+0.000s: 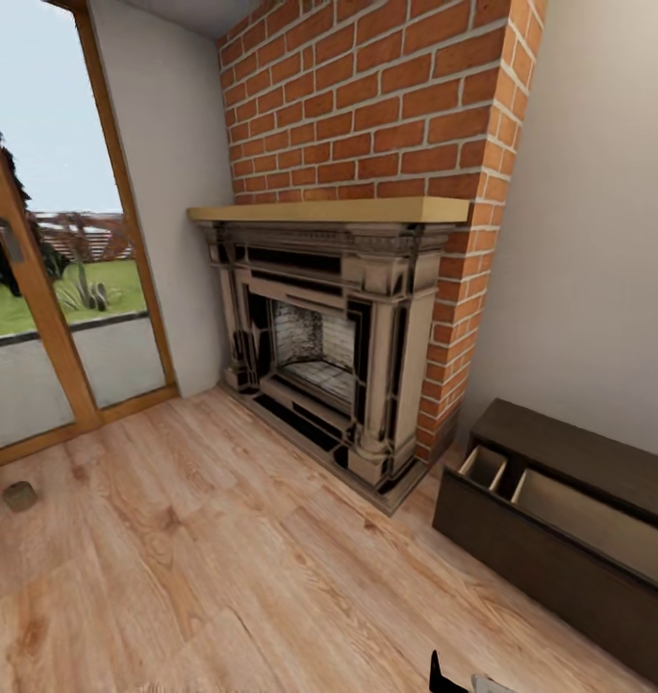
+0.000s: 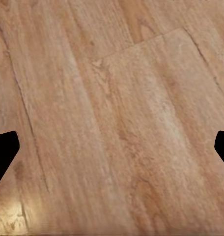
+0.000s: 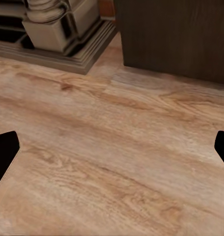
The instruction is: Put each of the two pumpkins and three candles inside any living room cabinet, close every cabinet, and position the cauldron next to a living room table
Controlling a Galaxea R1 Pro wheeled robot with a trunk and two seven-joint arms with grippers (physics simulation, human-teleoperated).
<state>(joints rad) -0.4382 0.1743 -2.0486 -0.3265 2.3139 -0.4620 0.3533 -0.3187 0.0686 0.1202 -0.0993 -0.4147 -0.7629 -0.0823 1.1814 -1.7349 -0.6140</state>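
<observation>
Wood-plank flooring [image 1: 223, 577] lies closest in the head view, running up to a brick fireplace [image 1: 339, 356] with a pale wooden mantel [image 1: 329, 210]. To the right of the fireplace, against the wall, stands the cabinet [image 1: 560, 520], long, low and dark brown, with a front section pulled open so its pale beige insides show from above; what can be seen of them looks empty. On the far left, by the glass patio door [image 1: 40, 318], a small squat tan-grey object [image 1: 20, 496] sits on the floor; it may be one of the candles, but it is too small to be sure. A dark tip of robot hardware [image 1: 444, 676] pokes in at the bottom edge.

From the left wrist, the left gripper [image 2: 112, 152] looks onto bare planks, its two black fingertips [image 2: 4, 152] at opposite edges of the frame, so it is spread wide and holds nothing.

From the right wrist, the right gripper [image 3: 112, 155] is likewise splayed apart and empty, facing the floor with the cabinet's dark end panel [image 3: 176, 34] and the fireplace base [image 3: 63, 34] beyond.

Judging from this, the cabinet is opened and waiting, with no pumpkin or candle visibly inside; fetching, stowing, closing and placing the cauldron look still to do.
</observation>
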